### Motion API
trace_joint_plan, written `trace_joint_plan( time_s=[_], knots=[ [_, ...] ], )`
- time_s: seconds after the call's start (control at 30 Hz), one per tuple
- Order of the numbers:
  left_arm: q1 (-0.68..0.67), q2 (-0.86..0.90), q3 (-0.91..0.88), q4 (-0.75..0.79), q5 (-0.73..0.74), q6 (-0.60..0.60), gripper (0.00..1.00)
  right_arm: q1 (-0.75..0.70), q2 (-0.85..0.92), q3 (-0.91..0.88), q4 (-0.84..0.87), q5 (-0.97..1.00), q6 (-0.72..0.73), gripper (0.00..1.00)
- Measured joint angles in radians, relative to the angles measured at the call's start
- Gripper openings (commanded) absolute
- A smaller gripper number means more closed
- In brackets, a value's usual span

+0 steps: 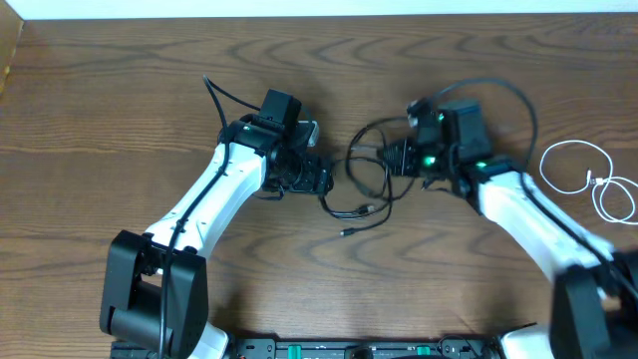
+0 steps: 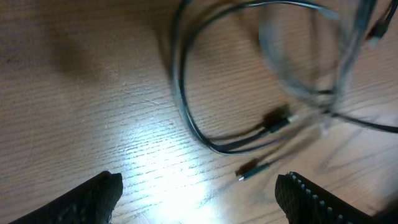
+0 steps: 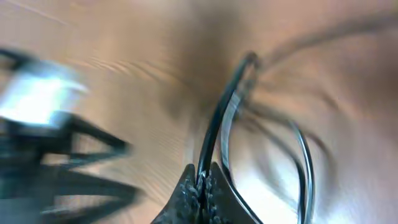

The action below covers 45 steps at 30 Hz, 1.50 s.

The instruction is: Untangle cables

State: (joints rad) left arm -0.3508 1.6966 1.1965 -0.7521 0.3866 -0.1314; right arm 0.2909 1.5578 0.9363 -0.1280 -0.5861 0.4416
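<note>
The black cable (image 1: pixel 349 213) hangs in loose loops, partly lifted off the wooden table, between my two grippers, with its plug ends toward the front. In the left wrist view its loops (image 2: pixel 186 112) and a small plug (image 2: pixel 245 173) lie just ahead of my left gripper (image 2: pixel 199 199), which is open and empty above the table. My left gripper (image 1: pixel 324 181) sits at the loops' left side. My right gripper (image 1: pixel 389 158) is shut on a strand of the black cable (image 3: pixel 217 118), pinched between the fingertips (image 3: pixel 204 185). The white cable (image 1: pixel 595 181) lies coiled apart at the far right.
The wooden table (image 1: pixel 120 90) extends to the back and left. The arms' own thick black cables (image 1: pixel 498 90) arch over both arms. The arm bases stand at the front edge.
</note>
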Motion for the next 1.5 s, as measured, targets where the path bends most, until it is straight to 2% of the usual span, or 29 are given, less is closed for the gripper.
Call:
trace_joint_plan(
  time_s=[0.3, 0.5, 0.7, 0.87, 1.07, 1.3, 1.43, 1.5],
  knots=[
    [0.000, 0.000, 0.000, 0.000, 0.000, 0.000, 0.84, 0.000, -0.291, 0.055, 0.191, -0.013, -0.034, 0.01],
    [0.000, 0.000, 0.000, 0.000, 0.000, 0.000, 0.84, 0.000, -0.396, 0.058, 0.245, -0.017, -0.037, 0.01],
    [0.000, 0.000, 0.000, 0.003, 0.031, 0.002, 0.87, 0.000, -0.424, 0.058, 0.222, -0.016, -0.037, 0.01],
    [0.001, -0.003, 0.000, 0.032, 0.189, 0.059, 0.90, 0.000, -0.418, 0.059, 0.116, 0.029, -0.041, 0.01],
    [0.001, -0.055, 0.000, 0.093, 0.409, 0.131, 0.91, 0.000, -0.416, 0.059, 0.105, 0.045, -0.041, 0.01],
    [0.001, -0.105, 0.000, 0.192, 0.670, 0.160, 0.89, 0.000, -0.416, 0.059, 0.073, 0.057, -0.051, 0.01],
    [0.001, -0.105, 0.000, 0.224, 0.761, 0.161, 0.82, 0.000, -0.415, 0.059, 0.039, 0.073, -0.058, 0.01],
    [0.001, -0.105, 0.000, 0.248, 0.783, 0.163, 0.75, 0.000, -0.415, 0.059, 0.039, 0.071, -0.060, 0.01]
  ],
)
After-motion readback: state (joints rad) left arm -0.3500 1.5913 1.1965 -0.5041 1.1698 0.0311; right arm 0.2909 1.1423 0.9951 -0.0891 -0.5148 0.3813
